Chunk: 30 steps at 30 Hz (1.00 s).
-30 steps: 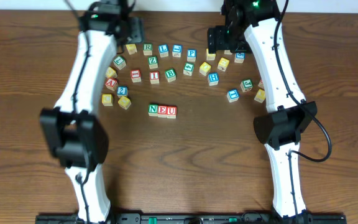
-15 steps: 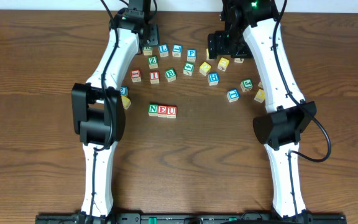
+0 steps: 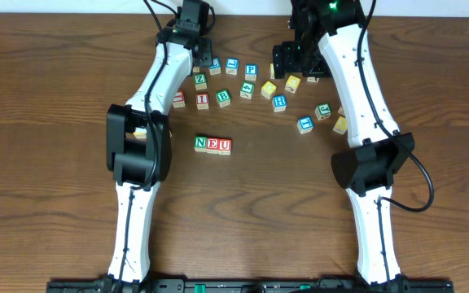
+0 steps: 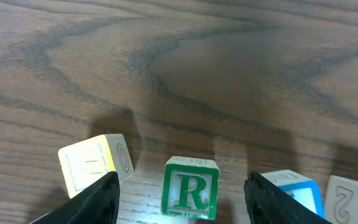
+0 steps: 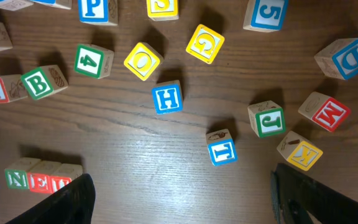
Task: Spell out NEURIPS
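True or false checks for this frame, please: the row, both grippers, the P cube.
The row reads NEU. True.
The left gripper is shut on the R cube. False: its jaws stand open either side of it.
The R cube's letter is green. True.
The right gripper holds the H cube. False: it is open and empty; H sits untouched.
The P cube is in the row. False: it lies well apart from it.
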Available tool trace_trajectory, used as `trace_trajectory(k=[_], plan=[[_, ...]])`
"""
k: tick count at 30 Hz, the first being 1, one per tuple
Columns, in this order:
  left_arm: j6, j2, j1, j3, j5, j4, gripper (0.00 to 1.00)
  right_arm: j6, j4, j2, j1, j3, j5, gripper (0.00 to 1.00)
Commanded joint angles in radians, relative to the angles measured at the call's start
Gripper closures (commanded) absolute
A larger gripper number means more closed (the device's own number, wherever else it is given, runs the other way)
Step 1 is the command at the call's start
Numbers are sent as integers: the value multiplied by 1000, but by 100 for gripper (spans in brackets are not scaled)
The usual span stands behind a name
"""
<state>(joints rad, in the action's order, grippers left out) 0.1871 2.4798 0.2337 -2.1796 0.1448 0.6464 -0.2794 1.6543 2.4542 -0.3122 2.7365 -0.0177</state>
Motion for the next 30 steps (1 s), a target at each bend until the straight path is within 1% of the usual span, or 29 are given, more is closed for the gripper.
trace_trajectory(k=[1, 8, 11, 13, 22, 28, 30], plan=[[13, 31, -1, -31, 25, -10, 37, 8, 6, -8, -8, -4, 9, 13], [13, 64, -1, -30, 21, -1, 37, 8, 6, -8, -8, -4, 13, 14], [13, 64, -1, -30, 21, -13, 48, 8, 5, -8, -8, -4, 13, 14], [13, 64, -1, -30, 21, -13, 52, 8, 5, -8, -8, -4, 15, 14], [13, 64, -1, -30, 21, -16, 60, 8, 3, -8, -8, -4, 20, 14], [13, 64, -1, -30, 21, -6, 70, 8, 4, -8, -8, -4, 20, 14], [13, 64, 0, -30, 21, 1, 72, 8, 4, -8, -8, -4, 20, 14]])
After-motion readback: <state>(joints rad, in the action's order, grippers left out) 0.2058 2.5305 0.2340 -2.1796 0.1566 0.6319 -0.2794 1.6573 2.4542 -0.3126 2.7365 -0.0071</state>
